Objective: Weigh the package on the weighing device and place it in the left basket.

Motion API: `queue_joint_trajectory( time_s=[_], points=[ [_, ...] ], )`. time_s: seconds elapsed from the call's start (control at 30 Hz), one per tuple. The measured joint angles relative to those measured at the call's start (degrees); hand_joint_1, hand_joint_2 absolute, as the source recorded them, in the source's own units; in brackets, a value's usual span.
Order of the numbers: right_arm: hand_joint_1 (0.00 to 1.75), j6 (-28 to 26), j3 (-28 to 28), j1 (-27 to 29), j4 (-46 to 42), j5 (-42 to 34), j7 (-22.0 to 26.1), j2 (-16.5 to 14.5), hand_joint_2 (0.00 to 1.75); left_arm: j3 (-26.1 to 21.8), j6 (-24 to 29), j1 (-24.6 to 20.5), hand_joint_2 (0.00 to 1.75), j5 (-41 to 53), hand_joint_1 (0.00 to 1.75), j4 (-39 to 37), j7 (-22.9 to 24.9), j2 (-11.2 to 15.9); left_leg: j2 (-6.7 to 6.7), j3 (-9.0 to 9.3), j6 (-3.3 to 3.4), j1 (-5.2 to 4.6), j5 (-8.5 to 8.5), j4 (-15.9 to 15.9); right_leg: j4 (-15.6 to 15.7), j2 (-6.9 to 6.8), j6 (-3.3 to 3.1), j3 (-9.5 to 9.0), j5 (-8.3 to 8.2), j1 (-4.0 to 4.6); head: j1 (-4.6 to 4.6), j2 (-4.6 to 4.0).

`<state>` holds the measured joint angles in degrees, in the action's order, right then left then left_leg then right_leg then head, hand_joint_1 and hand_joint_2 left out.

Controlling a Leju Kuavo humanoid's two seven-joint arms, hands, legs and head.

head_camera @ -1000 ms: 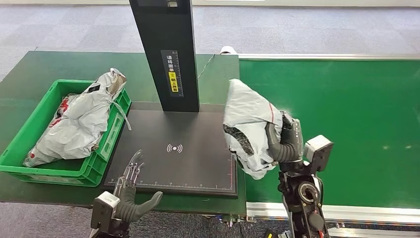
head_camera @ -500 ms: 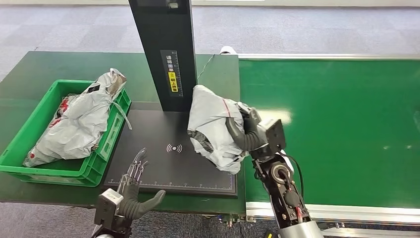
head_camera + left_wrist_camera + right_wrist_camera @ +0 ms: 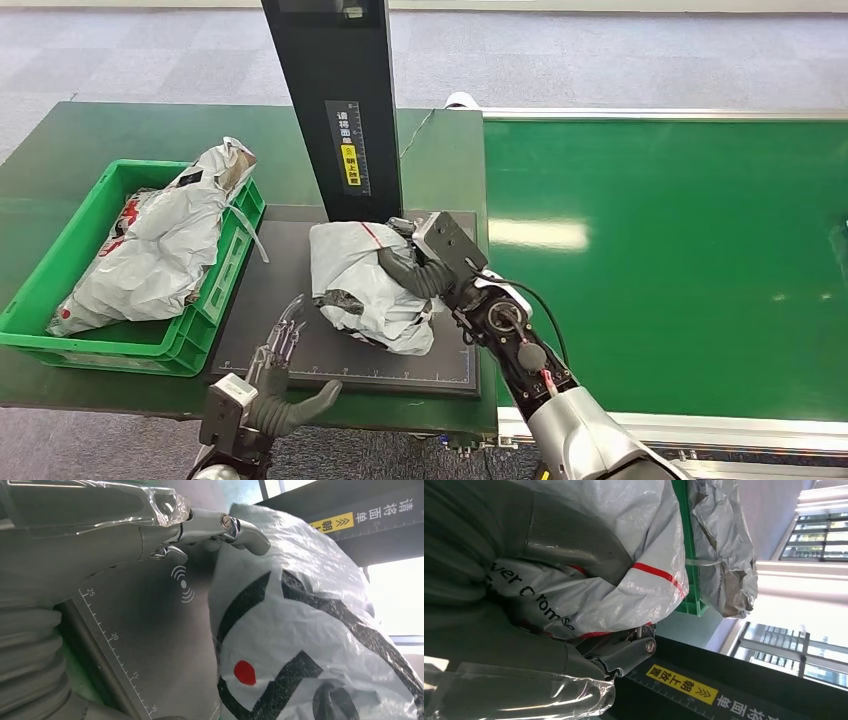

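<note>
the left basket (image 3: 60, 300) already holds grey bags, and the left hand (image 3: 275, 385) waits with fingers spread at the scale's (image 3: 290, 270) near edge. the package (image 3: 365, 285) is held above the platform in the right hand's (image 3: 415, 270) grip (weighing and transfer remaining). its print reads "ver", the rest unclear.

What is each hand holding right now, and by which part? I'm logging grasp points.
The right hand grips the grey package by its right side, thumb across the top, over the scale platform. The left hand holds nothing, fingers spread.
</note>
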<state>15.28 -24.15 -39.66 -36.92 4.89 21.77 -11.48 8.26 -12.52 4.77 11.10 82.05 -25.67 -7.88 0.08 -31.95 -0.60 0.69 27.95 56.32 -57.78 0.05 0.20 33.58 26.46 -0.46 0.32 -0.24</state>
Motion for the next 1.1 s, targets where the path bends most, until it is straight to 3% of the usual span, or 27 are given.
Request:
queue_joint_trajectory(
  time_s=[0.1,0.5,0.77,0.9,1.1],
  points=[
    [0.0,0.05,-0.85,-0.85,1.55,0.35,-0.79,-0.4,1.75,0.1,0.14,0.0,1.75,-0.18,0.0,-0.07,0.04,0.13,0.0,0.01,0.0,0.0,0.0,0.0,0.0,0.0,0.0,0.0,0.0,0.0,-0.01,0.0],
    [0.0,-1.43,-3.55,-2.86,5.42,1.26,-1.87,-1.91,1.75,0.11,1.15,0.44,1.75,-1.01,0.0,-0.07,0.16,1.02,0.0,0.01,0.0,0.0,0.0,0.0,0.0,0.0,0.0,0.0,0.0,0.0,-0.01,0.0],
    [0.0,-1.48,-3.98,-2.63,5.41,-1.55,1.0,-1.94,1.75,0.23,1.97,0.57,1.75,-1.86,0.0,-0.07,0.16,1.38,0.0,0.03,0.0,0.0,0.0,0.0,0.0,0.0,0.0,0.0,-0.01,0.01,-0.01,0.0],
    [0.0,-1.51,-5.01,0.0,1.27,-3.85,3.7,-1.8,1.75,0.26,2.96,1.05,1.75,-2.31,0.0,-0.06,0.06,1.57,0.0,0.03,-0.01,0.01,0.0,0.0,0.0,0.01,0.0,0.02,0.01,0.01,-0.01,0.0],
    [0.0,-2.54,-5.34,7.77,-12.43,-11.13,4.72,0.26,1.75,-0.01,4.16,2.8,1.75,-2.28,0.0,1.09,-0.14,1.66,0.0,0.02,0.0,0.0,0.03,0.0,0.02,0.0,0.0,0.03,0.03,0.0,0.0,0.0]
  ],
)
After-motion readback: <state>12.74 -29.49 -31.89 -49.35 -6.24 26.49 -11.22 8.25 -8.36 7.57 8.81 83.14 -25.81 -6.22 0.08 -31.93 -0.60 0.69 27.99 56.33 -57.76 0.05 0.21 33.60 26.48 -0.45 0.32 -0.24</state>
